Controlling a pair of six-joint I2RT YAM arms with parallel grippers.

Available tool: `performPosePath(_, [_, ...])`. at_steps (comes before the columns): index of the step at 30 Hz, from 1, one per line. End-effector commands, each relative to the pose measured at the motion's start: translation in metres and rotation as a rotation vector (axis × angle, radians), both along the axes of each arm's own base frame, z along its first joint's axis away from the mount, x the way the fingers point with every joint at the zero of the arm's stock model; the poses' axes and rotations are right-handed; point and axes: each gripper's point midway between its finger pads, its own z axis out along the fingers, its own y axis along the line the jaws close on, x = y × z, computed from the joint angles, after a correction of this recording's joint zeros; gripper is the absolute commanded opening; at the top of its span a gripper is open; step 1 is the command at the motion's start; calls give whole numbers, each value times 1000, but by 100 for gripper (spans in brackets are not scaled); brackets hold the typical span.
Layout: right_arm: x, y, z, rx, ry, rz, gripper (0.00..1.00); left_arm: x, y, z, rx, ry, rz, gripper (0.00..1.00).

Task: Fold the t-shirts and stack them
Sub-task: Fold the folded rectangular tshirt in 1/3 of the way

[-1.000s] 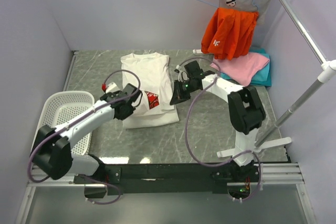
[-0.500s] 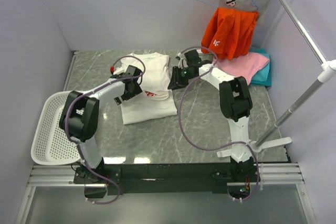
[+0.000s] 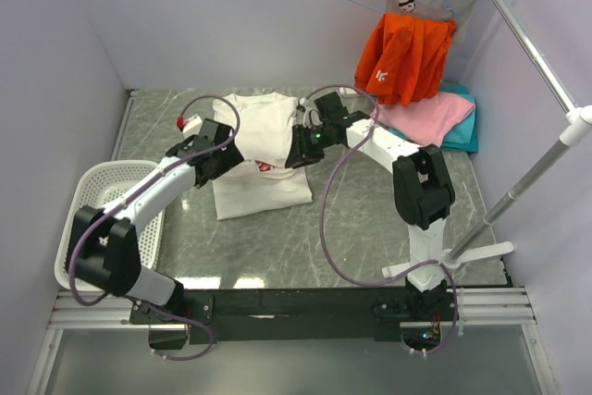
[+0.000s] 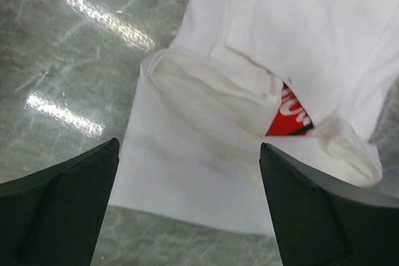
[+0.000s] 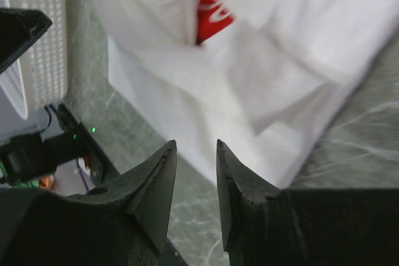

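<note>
T-shirt (image 3: 264, 193) half-folded — white, left fingers (image 4: 62, 216) spread

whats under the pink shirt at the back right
A teal shirt lies under the pink shirt, showing past its right edge. How far it runs beneath, and anything else below, is covered.

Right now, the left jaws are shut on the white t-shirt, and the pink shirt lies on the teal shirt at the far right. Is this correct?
Not quite: the left wrist view shows the left jaws wide open above the white t-shirt, holding nothing. The pink shirt does lie on the teal shirt at the far right.
</note>
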Motion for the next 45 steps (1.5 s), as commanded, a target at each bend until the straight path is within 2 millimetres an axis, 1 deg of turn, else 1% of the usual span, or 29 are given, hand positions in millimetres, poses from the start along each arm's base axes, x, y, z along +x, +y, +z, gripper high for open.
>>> performPosePath(1, [-35,16,22,35,-9,92,39,-17,-20,0,-111,-8,-97,99])
performPosePath(2, [-39,18,19,26,-6,101,39,-21,-26,-3,-140,4,-123,99])
performPosePath(3, [-44,23,16,16,-7,114,39,-23,-29,-10,-152,13,-132,99])
performPosePath(4, [-47,24,9,1,7,117,39,-25,-31,-19,-165,25,-136,99])
performPosePath(5, [-49,26,6,-6,14,121,39,-27,-36,-22,-185,35,-152,99])
performPosePath(6, [-51,28,2,-11,19,129,39,-28,-37,-31,-185,56,-156,99])
performPosePath(8, [-50,30,-7,-27,25,121,39,-24,-42,-35,-200,52,-157,99])
performPosePath(9, [-49,31,-11,-31,29,117,39,-23,-42,-43,-194,67,-155,99])
performPosePath(10, [-47,32,-17,-34,40,113,39,-18,-43,-43,-193,62,-152,99])
performPosePath(14, [-37,35,-30,-59,40,96,39,2,-45,-46,-159,55,-142,99])
performPosePath(15, [-35,35,-32,-68,42,96,39,11,-47,-46,-151,50,-142,99])
performPosePath(20, [-12,36,-44,-115,18,72,40,34,-47,-49,-99,36,-139,99])
performPosePath(23, [8,32,-44,-135,-20,30,40,47,-45,-49,-70,27,-133,99])
performPosePath(24, [16,27,-45,-141,-22,10,40,51,-46,-50,-64,27,-133,99])
performPosePath(27, [36,23,-41,-144,-52,-27,41,58,-45,-53,-46,32,-135,99])
performPosePath(28, [45,20,-40,-145,-63,-43,41,59,-44,-55,-40,36,-134,99])
performPosePath(30, [55,19,-42,-154,-72,-52,42,62,-42,-60,-30,40,-130,99])
performPosePath(31, [66,17,-45,-157,-76,-63,42,62,-40,-63,-25,46,-128,99])
performPosePath(32, [70,17,-49,-162,-72,-69,42,65,-40,-64,-24,35,-129,99])
performPosePath(33, [75,14,-54,-172,-70,-80,42,66,-38,-69,-14,41,-137,99])
performPosePath(34, [85,13,-59,-177,-69,-95,42,67,-37,-72,-10,39,-136,99])
performPosePath(35, [89,12,-63,-173,-65,-104,42,72,-37,-72,-8,22,-138,99])
performPosePath(37, [99,11,-73,-153,-43,-128,42,74,-32,-81,10,33,-141,99])
performPosePath(39, [103,10,-75,-151,-44,-137,41,78,-28,-87,28,41,-136,99])
performPosePath(40, [109,6,-76,-165,-70,-160,40,81,-25,-86,36,31,-131,99])
performPosePath(42, [116,2,-68,-161,-117,-172,40,88,-22,-85,40,9,-126,99])
performPosePath(43, [121,-1,-55,-148,-166,-188,40,92,-19,-82,41,-1,-117,99])
performPosePath(44, [126,-7,-49,-162,-196,-212,40,94,-18,-80,39,-6,-116,99])
performPosePath(45, [126,-13,-46,-171,-211,-218,41,99,-18,-72,36,-23,-117,99])
